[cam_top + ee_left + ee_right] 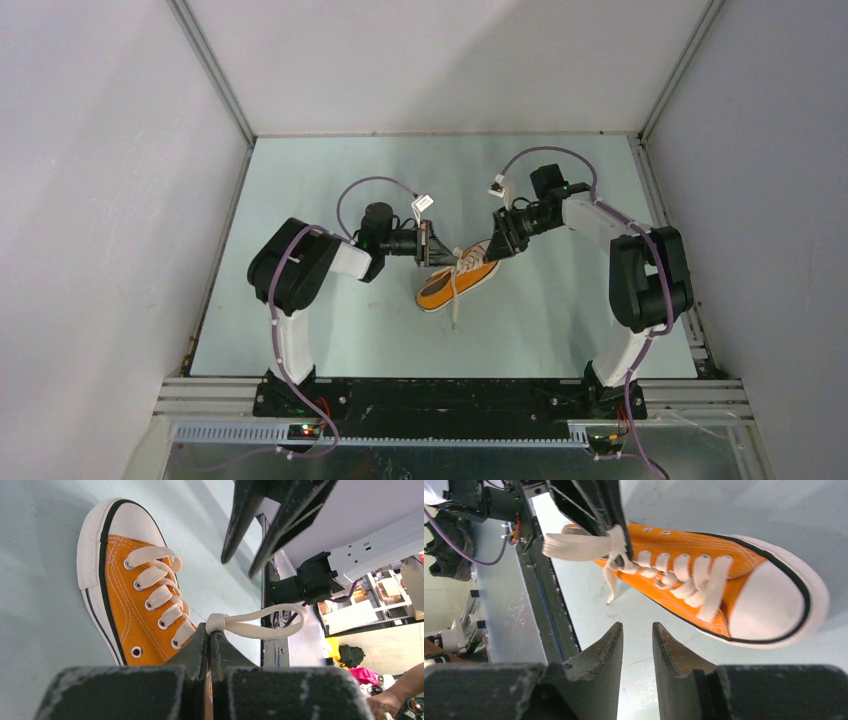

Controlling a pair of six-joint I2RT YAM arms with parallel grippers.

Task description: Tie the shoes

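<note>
Left arm: elbow folded low, forearm reaching toward 3 o'clock.
Left pincer: jaws pressed tight together, pinching the lace loop.
Right arm: elbow raised, forearm reaching toward 9 o'clock.
Right pincer: jaws parted, a narrow gap showing.

— Was the heel of the sneaker visible from the left wrist?
— No, the left hand covered it.
— And the lace at the sneaker's tongue?
— Its end vanished inside that hand's pinch.
</note>
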